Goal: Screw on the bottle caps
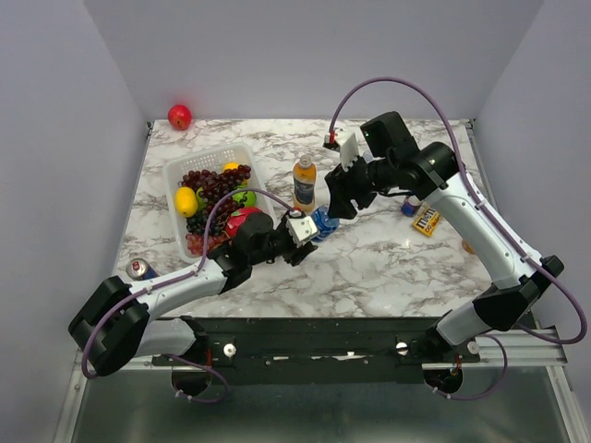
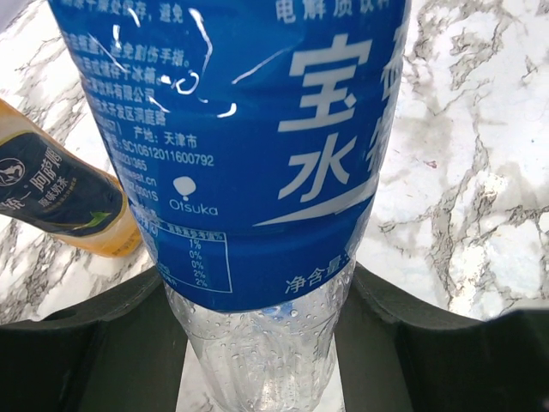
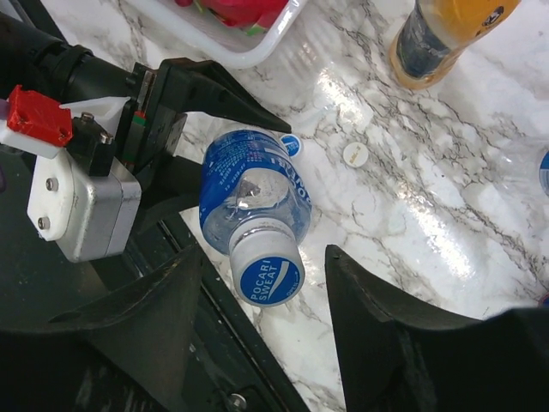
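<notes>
My left gripper [image 1: 309,231] is shut on the lower body of a clear bottle with a blue label [image 2: 249,146], holding it tilted well above the table. A white cap with a blue top [image 3: 268,273] sits on that bottle's neck. Open, my right gripper [image 3: 262,251] has a finger on either side of this cap, with a gap to each. An orange drink bottle with a dark label [image 1: 304,182] stands uncapped just behind. Two loose caps lie on the marble, one blue [image 3: 292,144] and one white [image 3: 355,154].
A white basket [image 1: 175,171] of fruit stands at the left. A red apple [image 1: 179,116] lies at the far left corner, a drink can [image 1: 138,269] at the near left edge, and a yellow candy packet [image 1: 426,220] under the right arm.
</notes>
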Robot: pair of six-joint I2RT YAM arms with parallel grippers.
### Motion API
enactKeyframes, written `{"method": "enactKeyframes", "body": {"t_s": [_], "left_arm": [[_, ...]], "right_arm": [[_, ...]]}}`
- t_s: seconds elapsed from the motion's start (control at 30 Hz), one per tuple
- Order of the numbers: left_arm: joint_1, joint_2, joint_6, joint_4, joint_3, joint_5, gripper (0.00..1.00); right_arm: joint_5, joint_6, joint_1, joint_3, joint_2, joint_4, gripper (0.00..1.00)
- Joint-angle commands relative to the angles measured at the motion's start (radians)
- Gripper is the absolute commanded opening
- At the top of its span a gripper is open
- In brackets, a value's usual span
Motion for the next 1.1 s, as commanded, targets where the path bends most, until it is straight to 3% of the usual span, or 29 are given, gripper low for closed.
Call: {"method": "enactKeyframes", "body": {"t_s": [0.0, 0.1, 0.13, 0.3, 0.37, 0.5, 0.77, 1.07], "left_arm": [[-0.001, -0.014, -0.048, 0.001, 0.012, 0.045, 0.00], [0.009, -0.007, -0.084, 0.002, 0.010, 0.067, 0.00], [0.013, -0.001, -0.093, 0.009, 0.010, 0.077, 0.00], [0.059, -0.011, -0.131, 0.022, 0.010, 0.215, 0.00], [0.073, -0.016, -0.128, 0.018, 0.013, 0.260, 0.00], [0.085, -0.025, -0.058, 0.002, 0.022, 0.352, 0.00], [0.087, -0.007, 0.083, -0.082, 0.070, 0.406, 0.00], [0.087, -0.002, 0.050, -0.073, 0.087, 0.432, 0.00]], "right_arm": [[-0.031, -0.028, 0.007, 0.078, 0.017, -0.027, 0.71], [-0.061, -0.065, 0.007, 0.108, 0.020, -0.048, 0.87], [-0.075, -0.082, 0.007, 0.130, 0.023, -0.056, 0.99], [-0.132, -0.322, -0.025, 0.149, -0.035, -0.068, 0.99], [-0.245, -0.428, -0.060, 0.048, -0.141, 0.013, 0.99], [-0.281, -0.695, -0.060, -0.111, -0.262, 0.094, 0.99], [-0.365, -0.835, -0.043, -0.118, -0.253, -0.007, 0.99], [-0.335, -1.001, 0.014, -0.152, -0.235, -0.064, 0.99]]}}
